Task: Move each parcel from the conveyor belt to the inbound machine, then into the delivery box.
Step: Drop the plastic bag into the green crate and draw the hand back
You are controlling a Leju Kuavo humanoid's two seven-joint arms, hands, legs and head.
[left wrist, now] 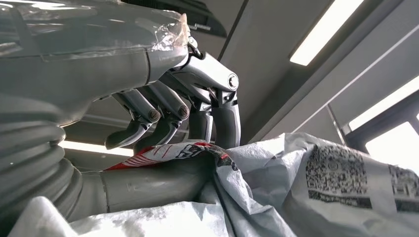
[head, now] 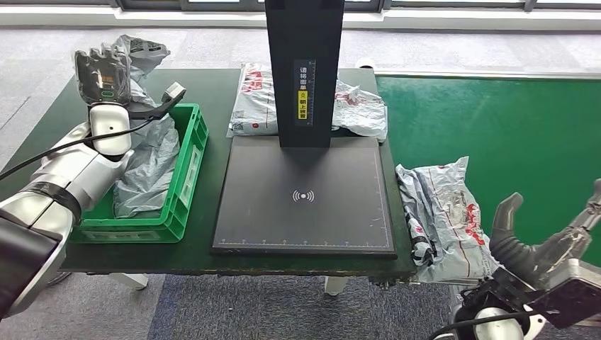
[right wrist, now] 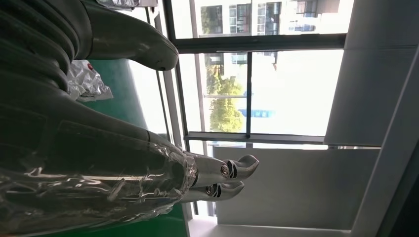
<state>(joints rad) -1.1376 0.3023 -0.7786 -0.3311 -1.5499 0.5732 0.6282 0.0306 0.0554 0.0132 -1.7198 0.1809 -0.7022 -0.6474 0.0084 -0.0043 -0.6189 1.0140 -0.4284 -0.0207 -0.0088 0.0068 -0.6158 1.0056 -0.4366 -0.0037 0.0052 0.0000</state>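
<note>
The left robot hand (head: 103, 73) is raised above the far end of the green crate (head: 186, 170), its fingers (left wrist: 163, 129) curled down onto a grey poly-mailer parcel (left wrist: 296, 192) that it holds pinched against the thumb; the wrist view shows red print and a QR label on the bag. Directly beneath this robot hand the crate, which serves as the delivery box, already holds at least one crumpled grey parcel (head: 145, 173). The grip looks shallow, on a fold of slack film, so the bag could slip free early, or drape over the crate's rim and slide onto the bench (head: 212, 258) if the fingers open before it hangs well inside the walls. Farther out, the black inbound machine (head: 305, 195) has its scanning plate bare, with more parcels (head: 358, 106) lying behind its upright post. The right robot hand (head: 542, 251) hangs low at the near edge of the green conveyor belt (head: 496, 127), fingers spread wide and holding nothing, just beside the next parcel (head: 443, 212), which overhangs the bench edge and could be knocked off by a careless reach.
</note>
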